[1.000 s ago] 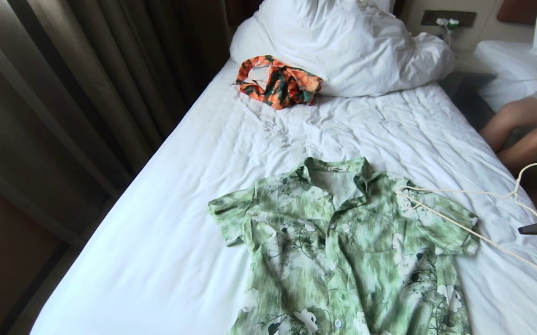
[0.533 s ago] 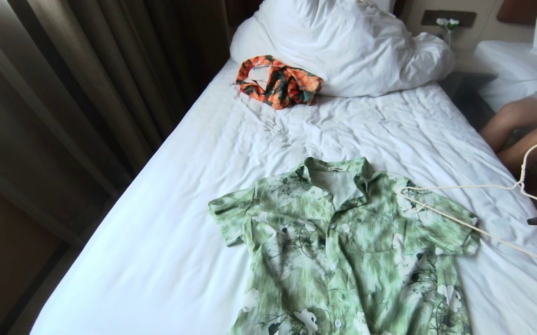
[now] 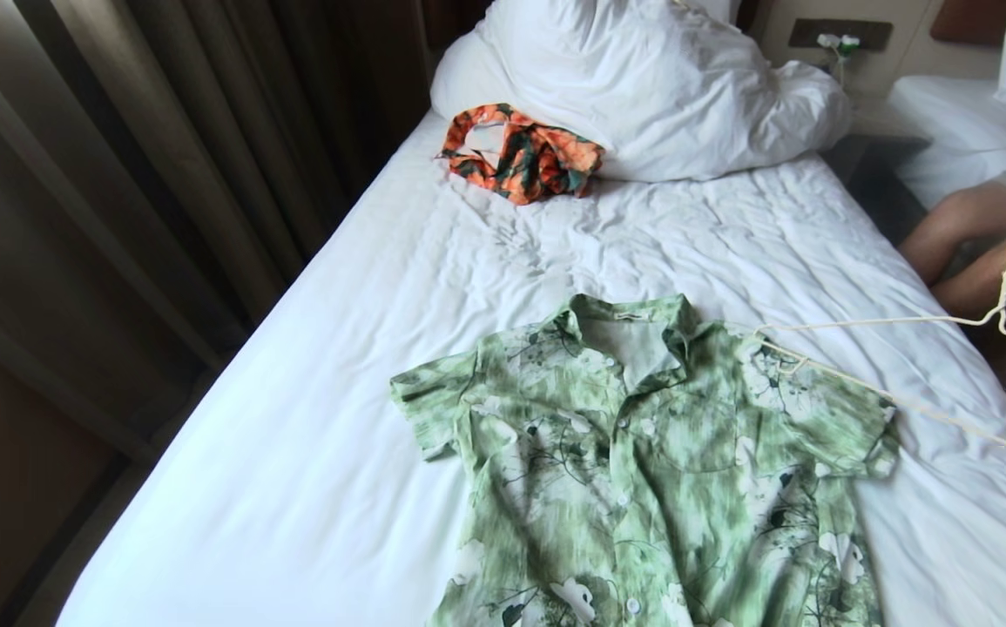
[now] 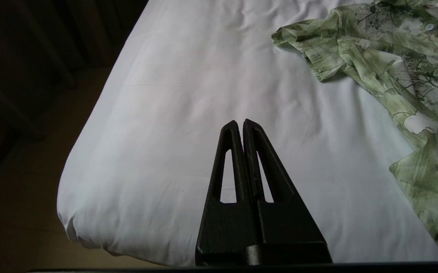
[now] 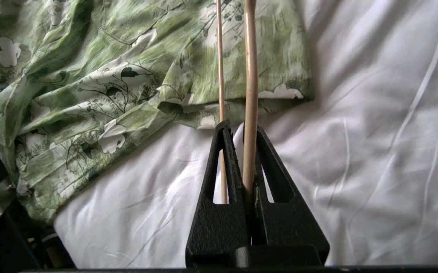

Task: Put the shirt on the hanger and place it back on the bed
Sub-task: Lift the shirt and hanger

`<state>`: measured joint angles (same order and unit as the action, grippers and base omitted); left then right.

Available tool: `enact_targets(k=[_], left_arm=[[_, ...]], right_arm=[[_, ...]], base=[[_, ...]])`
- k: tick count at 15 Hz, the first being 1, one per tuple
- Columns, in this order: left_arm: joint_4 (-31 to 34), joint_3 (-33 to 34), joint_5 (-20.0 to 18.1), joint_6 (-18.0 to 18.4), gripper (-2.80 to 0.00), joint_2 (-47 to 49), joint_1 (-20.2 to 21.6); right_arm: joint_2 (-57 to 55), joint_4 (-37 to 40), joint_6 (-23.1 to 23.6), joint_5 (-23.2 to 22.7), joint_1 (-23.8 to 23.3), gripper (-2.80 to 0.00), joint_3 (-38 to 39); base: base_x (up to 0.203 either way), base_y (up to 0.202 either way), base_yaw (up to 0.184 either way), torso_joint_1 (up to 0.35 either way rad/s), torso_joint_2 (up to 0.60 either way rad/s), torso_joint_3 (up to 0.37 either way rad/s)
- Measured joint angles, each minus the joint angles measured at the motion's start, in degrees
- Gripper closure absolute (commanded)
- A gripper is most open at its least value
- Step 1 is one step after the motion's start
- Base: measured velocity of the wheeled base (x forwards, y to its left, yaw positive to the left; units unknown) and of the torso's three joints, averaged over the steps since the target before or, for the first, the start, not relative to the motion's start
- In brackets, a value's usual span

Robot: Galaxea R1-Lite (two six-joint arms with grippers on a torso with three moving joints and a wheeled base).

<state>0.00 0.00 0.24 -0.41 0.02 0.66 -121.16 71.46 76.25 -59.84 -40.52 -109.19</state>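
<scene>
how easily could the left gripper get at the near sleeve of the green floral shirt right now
Probably yes. The left gripper is shut, empty, over bare white sheet of the bed, and nothing lies between it and the green and white floral button-up shirt. It would have to open first.

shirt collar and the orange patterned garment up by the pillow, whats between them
Only bare, wrinkled white sheet of the bed lies between the shirt and the orange garment; the head view shows it.
</scene>
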Motion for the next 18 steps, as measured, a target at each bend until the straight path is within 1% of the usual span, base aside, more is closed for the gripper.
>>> enact_targets(k=[2,4,7,9,11,14,17,18], left_arm=[[0.0,0.0,0.0,0.0,0.0,0.0,0.0],[0.0,0.0,0.0,0.0,0.0,0.0,0.0],[0.0,0.0,0.0,0.0,0.0,0.0,0.0],[0.0,0.0,0.0,0.0,0.0,0.0,0.0],[0.0,0.0,0.0,0.0,0.0,0.0,0.0],[0.0,0.0,0.0,0.0,0.0,0.0,0.0],[0.0,0.0,0.0,0.0,0.0,0.0,0.0],[0.0,0.0,0.0,0.0,0.0,0.0,0.0]], right_arm=[[1.3,0.0,1.6,-1.0,0.8,0.0,-0.4],[2.8,0.2,1.9,-2.2,2.3,0.0,0.2],[5.2,0.4,2.7,-5.3,5.2,0.0,2.6],[6.3,0.3,4.7,-6.0,7.3,0.0,3.7],[7.0,0.1,7.8,-6.3,9.4,0.0,3.9],[7.9,-0.6,9.8,-6.9,12.0,0.0,3.7],[9.5,-0.8,10.0,-11.2,14.6,0.0,4.8],[9.9,-1.5,10.0,-11.9,15.6,0.0,5.0]], base=[[0.0,0.0,0.0,0.0,0.0,0.0],[0.0,0.0,0.0,0.0,0.0,0.0],[0.0,0.0,0.0,0.0,0.0,0.0],[0.0,0.0,0.0,0.0,0.0,0.0],[0.0,0.0,0.0,0.0,0.0,0.0],[0.0,0.0,0.0,0.0,0.0,0.0],[0.0,0.0,0.0,0.0,0.0,0.0],[0.0,0.0,0.0,0.0,0.0,0.0]])
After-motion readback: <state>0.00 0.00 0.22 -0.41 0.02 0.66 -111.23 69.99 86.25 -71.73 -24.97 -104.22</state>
